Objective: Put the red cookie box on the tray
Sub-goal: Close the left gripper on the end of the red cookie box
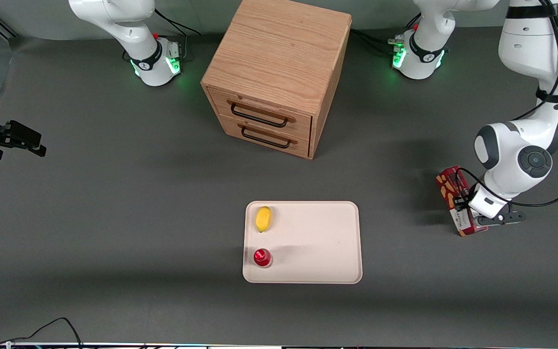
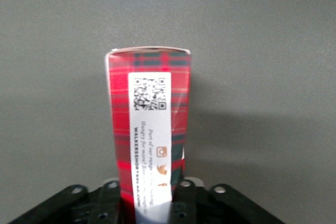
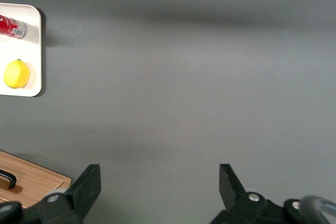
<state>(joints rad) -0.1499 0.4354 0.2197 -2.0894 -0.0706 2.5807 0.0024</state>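
Two things already lie on the tray (image 1: 317, 242): a lemon (image 1: 263, 219) near the corner facing the cabinet, and a small round red item (image 1: 262, 257) nearer the front camera along the same short edge. The tray itself sits on the grey table (image 1: 114, 218), nearer the camera than the wooden drawer cabinet (image 1: 276, 72), whose two drawers are shut. Well off toward the working arm's end of the table, the gripper (image 1: 464, 207) pinches the red cookie box (image 1: 455, 194) across its narrow sides. From the wrist camera, the red cookie box (image 2: 149, 124) sticks out from between the black fingers (image 2: 184, 200), its tartan face and white QR-code label showing. I cannot tell whether the box touches the table.
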